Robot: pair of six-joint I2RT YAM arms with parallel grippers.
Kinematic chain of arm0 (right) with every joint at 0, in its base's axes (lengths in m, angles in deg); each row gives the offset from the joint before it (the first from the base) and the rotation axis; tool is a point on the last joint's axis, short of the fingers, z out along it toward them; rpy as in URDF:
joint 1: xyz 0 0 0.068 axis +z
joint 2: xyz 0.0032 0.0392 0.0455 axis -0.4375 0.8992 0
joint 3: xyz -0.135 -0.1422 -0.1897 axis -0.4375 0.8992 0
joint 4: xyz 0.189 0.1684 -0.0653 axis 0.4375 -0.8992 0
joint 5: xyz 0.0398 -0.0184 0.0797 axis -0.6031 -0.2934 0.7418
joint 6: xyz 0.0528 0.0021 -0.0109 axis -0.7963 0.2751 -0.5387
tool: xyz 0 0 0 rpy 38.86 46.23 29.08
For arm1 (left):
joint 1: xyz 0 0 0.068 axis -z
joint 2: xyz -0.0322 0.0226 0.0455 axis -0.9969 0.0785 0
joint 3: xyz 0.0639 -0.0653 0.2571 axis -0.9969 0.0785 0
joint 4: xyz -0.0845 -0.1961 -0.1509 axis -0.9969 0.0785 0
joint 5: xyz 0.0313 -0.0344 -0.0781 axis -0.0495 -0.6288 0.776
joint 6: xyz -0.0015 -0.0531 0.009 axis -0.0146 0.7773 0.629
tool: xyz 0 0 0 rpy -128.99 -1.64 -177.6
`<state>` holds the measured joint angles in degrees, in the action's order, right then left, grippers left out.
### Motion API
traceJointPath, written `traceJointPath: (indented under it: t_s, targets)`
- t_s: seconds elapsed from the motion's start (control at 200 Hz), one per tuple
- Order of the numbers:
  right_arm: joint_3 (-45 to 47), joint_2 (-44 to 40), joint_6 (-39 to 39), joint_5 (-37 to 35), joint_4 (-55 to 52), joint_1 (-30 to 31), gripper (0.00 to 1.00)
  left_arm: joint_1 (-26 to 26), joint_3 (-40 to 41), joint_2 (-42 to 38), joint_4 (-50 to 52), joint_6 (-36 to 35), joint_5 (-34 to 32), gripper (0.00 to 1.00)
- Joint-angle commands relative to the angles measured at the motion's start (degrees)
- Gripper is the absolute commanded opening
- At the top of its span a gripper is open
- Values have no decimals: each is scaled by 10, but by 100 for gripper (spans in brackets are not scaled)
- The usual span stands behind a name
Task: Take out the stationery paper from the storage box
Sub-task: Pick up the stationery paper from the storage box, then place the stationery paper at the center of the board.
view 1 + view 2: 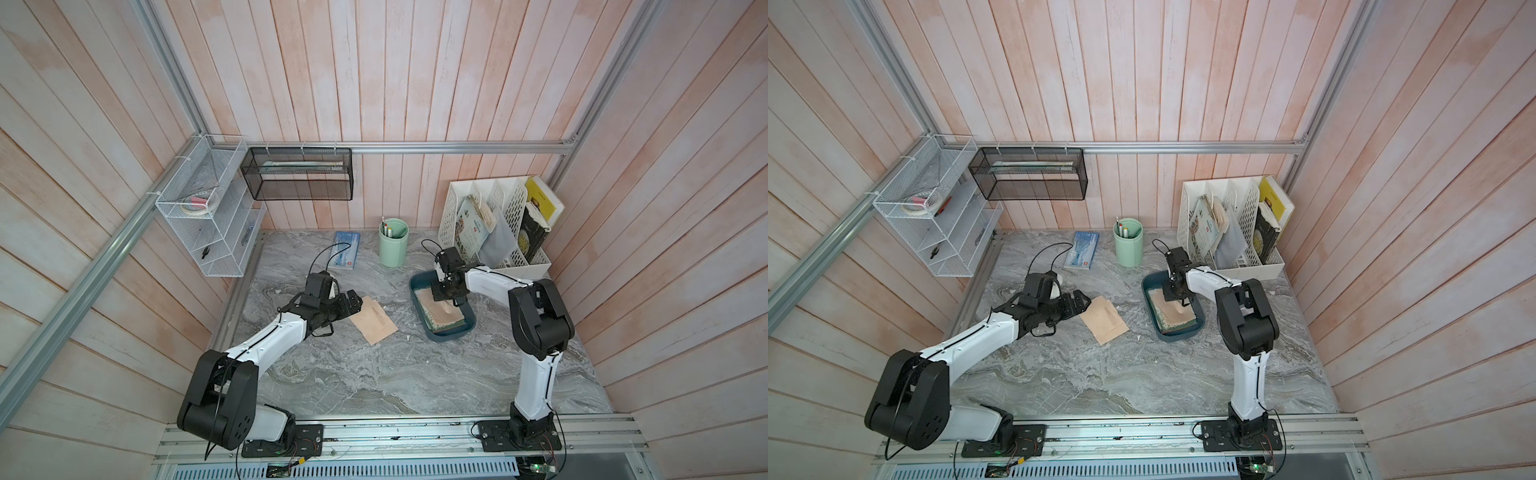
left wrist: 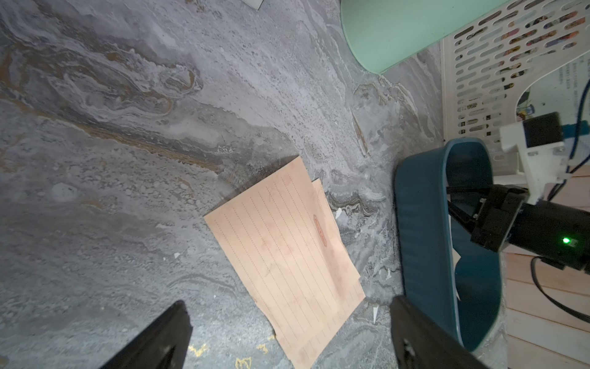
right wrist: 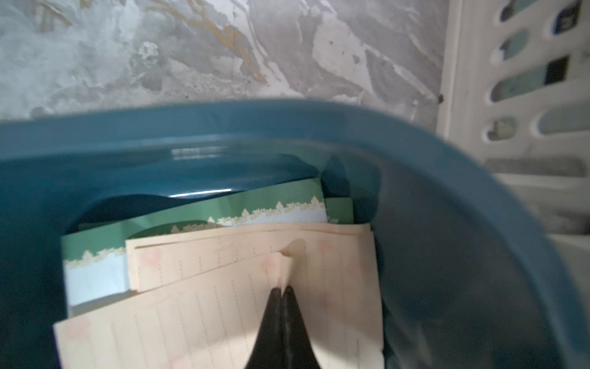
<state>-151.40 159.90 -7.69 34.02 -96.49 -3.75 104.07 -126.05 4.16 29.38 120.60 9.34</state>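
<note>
Right gripper (image 3: 282, 289) clamped on a pinched ridge of top tan stationery paper (image 3: 207, 319) in storage box (image 3: 223, 121); probably one sheet, blurry. Left gripper (image 2: 287, 302) wide apart, by loose sheets (image 2: 281, 249) on table (image 2: 95, 159).

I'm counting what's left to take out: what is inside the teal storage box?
In the storage box, tan lined sheets lie on top, one pinched by the shut right gripper; green-bordered sheets show beneath. Anything deeper is covered.
</note>
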Motion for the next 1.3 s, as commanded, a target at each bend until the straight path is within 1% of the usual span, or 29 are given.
traceJointPath:
  t_s: [0.0,0.225,0.315,0.45,0.525,0.62,0.665,0.73,0.79,0.875,1.03,1.18,1.295]
  targets:
    - [6,-26,-1,-28,-53,2,0,3,4,2,0,-1,4,100]
    - [-33,-120,-1,-62,-89,25,0,3,-11,-6,-18,-5,17,100]
    - [-39,-161,-2,-60,-97,26,0,3,-12,-13,-55,-4,49,100]
    - [-41,-213,-10,-58,-108,31,0,3,6,-19,-170,28,147,100]
    - [-41,-236,-14,-66,-107,42,0,3,24,-11,-259,74,200,100]
    - [-34,-261,-17,-83,-87,68,0,13,43,10,-373,137,241,100]
    - [-32,-268,-21,-88,-78,82,0,25,37,23,-392,147,242,99]
    - [-36,-268,-25,-95,-73,102,0,46,17,39,-385,144,232,99]
    - [-44,-260,-29,-106,-74,118,0,65,-5,56,-373,137,220,98]
    - [-60,-241,-31,-123,-82,141,0,83,-16,73,-390,145,218,98]
    - [-77,-214,-34,-131,-85,172,0,89,-15,100,-431,175,227,97]
    - [-83,-200,-38,-130,-83,187,0,94,-14,103,-435,177,222,95]
    - [-87,-201,-39,-127,-82,196,0,95,-15,105,-434,176,222,86]
